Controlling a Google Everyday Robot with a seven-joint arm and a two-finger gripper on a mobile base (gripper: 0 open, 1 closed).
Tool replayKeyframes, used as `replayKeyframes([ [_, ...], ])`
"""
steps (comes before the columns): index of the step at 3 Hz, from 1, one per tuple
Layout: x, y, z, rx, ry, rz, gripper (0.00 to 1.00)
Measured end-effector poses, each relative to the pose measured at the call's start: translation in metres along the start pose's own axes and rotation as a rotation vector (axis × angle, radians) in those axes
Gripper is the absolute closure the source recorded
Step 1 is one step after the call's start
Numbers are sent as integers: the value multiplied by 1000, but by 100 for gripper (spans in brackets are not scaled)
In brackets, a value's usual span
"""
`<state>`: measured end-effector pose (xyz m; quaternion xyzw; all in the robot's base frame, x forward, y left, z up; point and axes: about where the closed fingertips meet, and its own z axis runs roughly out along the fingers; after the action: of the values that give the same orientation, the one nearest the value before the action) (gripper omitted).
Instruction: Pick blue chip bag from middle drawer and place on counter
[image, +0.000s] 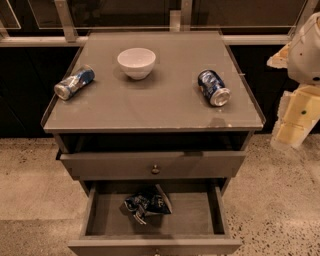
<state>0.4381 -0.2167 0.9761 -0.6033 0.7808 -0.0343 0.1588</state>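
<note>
Camera view | blue chip bag in middle drawer | end effector right — state unclear

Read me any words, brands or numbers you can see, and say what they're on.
Blue chip bag in the middle drawer: print too blurred to read.
Left can, right can on the counter: labels unreadable.
Tool, right of the counter: no lettering seen.
</note>
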Motion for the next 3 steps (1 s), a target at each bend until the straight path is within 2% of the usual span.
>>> replayKeyframes([
  [2, 3, 1, 5, 0, -26, 22, 0],
  [3, 9, 7, 33, -32, -95, 60, 0],
])
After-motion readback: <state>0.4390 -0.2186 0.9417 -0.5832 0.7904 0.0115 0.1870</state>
